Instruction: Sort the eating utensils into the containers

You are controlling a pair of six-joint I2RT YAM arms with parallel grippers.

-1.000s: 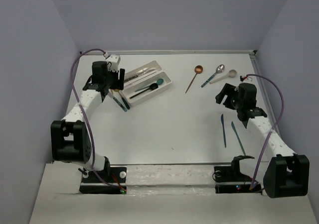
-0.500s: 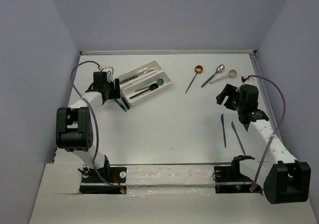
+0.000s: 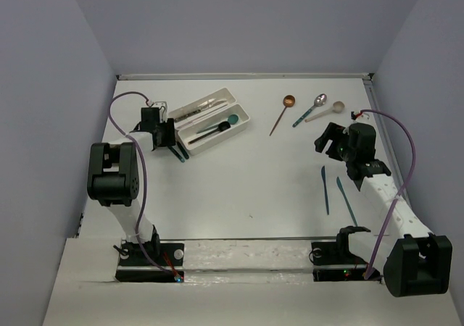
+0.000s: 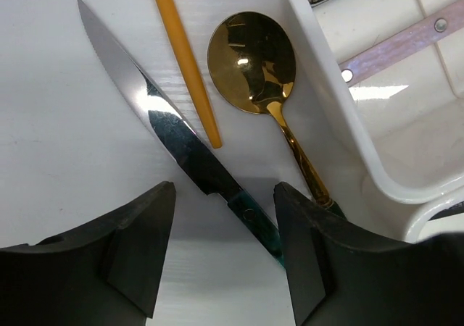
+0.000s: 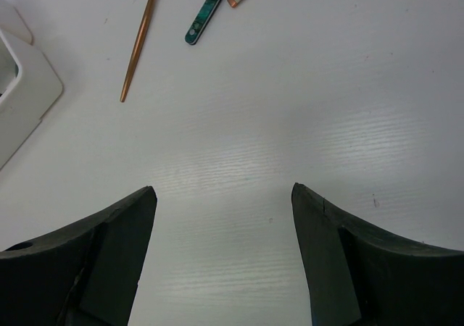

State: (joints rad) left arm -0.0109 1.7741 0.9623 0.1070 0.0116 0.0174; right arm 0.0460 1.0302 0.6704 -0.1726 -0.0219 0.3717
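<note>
Two white trays (image 3: 226,92) (image 3: 245,123) lie side by side at the back left; one holds knives, the other a black spoon (image 3: 216,128). My left gripper (image 3: 161,134) is open just left of them. In the left wrist view it (image 4: 225,217) straddles the teal handle of a silver-bladed knife (image 4: 156,123), beside a gold spoon (image 4: 252,51) and an orange-handled knife (image 4: 185,58). My right gripper (image 3: 328,139) (image 5: 221,195) is open and empty over bare table. A copper spoon (image 3: 288,101), a silver spoon (image 3: 310,110) and a cream spoon (image 3: 337,108) lie ahead of it.
Two slim blue-teal knives (image 3: 325,188) (image 3: 346,199) lie on the table near the right arm. The tray wall (image 4: 362,123) stands right beside the gold spoon. A tray corner (image 5: 22,87) shows at the left of the right wrist view. Walls enclose the table.
The left arm has folded its elbow back and right, and its gripper has come down a little nearer, beside the trays. The right arm has hardly moved.
</note>
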